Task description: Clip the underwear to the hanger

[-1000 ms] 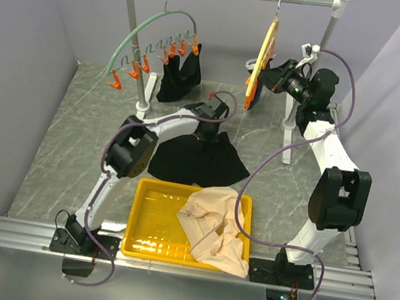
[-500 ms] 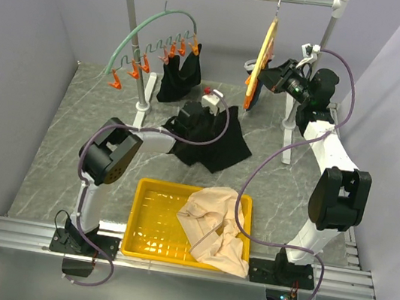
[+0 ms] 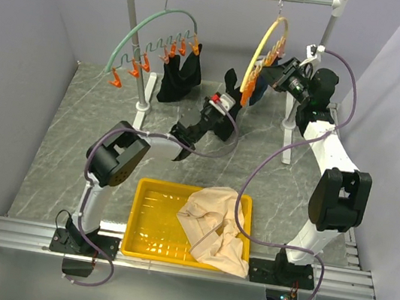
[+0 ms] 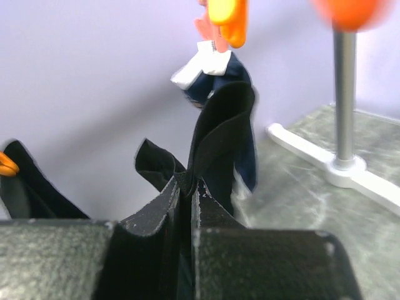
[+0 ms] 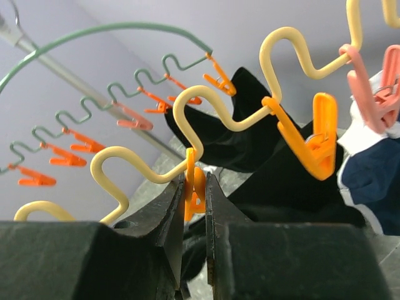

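The left hand (image 4: pixel 187 194) pinches a fold of the black underwear (image 4: pixel 222 125), lifting it just below the yellow hanger (image 3: pixel 261 47). The right hand (image 5: pixel 195 206) is clamped narrowly on one orange clip (image 5: pixel 194 178) of that hanger, apparently to squeeze it open for the fabric.

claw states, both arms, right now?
Left claw: closed on the black underwear.
Right claw: closed on an orange clip of the yellow hanger.

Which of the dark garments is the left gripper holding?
The plain black underwear, held up near the yellow hanger in the left gripper; the other black garment hangs clipped on the green hanger.
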Motion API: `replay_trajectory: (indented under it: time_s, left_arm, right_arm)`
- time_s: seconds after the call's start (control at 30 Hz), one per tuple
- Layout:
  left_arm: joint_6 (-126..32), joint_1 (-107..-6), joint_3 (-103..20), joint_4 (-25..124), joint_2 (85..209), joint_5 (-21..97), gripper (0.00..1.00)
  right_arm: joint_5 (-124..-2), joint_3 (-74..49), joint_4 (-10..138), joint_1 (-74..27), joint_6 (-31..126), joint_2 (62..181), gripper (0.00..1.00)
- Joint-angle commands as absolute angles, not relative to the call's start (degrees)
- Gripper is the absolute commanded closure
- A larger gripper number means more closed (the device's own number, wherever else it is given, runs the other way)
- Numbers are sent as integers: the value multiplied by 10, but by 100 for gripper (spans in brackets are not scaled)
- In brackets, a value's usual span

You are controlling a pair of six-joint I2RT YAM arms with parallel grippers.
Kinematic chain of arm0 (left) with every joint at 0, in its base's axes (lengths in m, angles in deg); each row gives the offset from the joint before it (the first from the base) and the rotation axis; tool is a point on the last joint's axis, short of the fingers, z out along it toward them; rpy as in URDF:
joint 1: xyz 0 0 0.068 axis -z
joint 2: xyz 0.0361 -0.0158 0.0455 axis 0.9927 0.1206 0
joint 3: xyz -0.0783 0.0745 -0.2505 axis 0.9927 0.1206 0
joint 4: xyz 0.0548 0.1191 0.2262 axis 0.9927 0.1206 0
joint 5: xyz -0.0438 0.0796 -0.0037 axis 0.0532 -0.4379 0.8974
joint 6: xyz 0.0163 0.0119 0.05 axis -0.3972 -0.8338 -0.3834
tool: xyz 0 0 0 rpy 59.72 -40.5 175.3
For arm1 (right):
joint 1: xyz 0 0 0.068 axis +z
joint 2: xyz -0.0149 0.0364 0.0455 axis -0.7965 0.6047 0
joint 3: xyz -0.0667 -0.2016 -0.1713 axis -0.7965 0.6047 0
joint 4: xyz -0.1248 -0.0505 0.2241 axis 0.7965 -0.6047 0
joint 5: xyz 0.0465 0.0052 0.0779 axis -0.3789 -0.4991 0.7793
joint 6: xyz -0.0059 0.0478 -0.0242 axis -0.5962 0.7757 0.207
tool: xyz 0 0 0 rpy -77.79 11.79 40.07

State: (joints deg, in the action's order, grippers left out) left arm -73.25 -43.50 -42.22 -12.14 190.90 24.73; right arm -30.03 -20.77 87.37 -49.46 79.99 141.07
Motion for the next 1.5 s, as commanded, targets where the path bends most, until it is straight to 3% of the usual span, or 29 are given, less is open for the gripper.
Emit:
replay_trajectory:
  time_s: [0.0, 0.37, 0.67, 1.47]
  left_arm:
    - [-812, -417, -438, -218, 1916, 205, 100]
    - [-791, -397, -471, -206, 1917, 147, 100]
    - [-641, -423, -454, -149, 1881, 234, 100]
    - [-533, -485, -477, -109, 1852, 492, 100]
  right_arm:
    - [-353, -202, 877, -488, 831, 1372, 100]
    - [-355, -193, 881, -474, 847, 1370, 100]
    - [-312, -169, 929, -481, 835, 1364, 100]
    - [-220, -186, 922, -480, 693, 1372, 100]
